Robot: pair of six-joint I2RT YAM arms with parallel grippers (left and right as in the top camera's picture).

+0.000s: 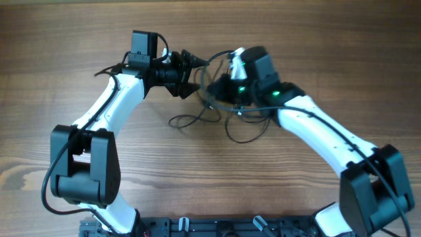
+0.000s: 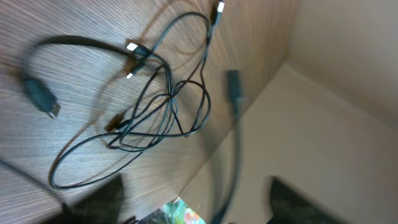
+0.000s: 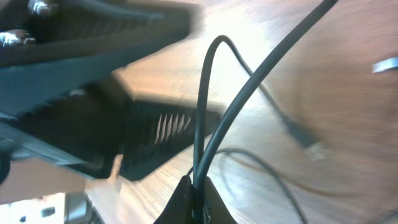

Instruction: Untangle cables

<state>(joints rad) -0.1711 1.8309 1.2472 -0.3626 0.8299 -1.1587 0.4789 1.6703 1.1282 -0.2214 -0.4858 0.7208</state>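
The cables [image 1: 186, 119] are thin black cords lying in tangled loops on the wooden table between my two arms. In the left wrist view the knotted bundle [image 2: 171, 99] lies flat with small plug ends spread around it. My left gripper [image 1: 194, 72] is open above the bundle's far side; its dark fingers [image 2: 202, 205] stand wide apart, with a blurred raised strand [image 2: 235, 143] between them. My right gripper [image 1: 209, 89] is shut on two cable strands [image 3: 205, 124], which rise from its pinched jaws [image 3: 198, 196]. The left gripper's dark body [image 3: 93, 50] is close in front.
The table's far edge [image 2: 249, 106] lies just beyond the bundle in the left wrist view. The arms' thicker black wires [image 1: 56, 164] run along the white links. A dark rail [image 1: 217, 227] lines the table's near edge.
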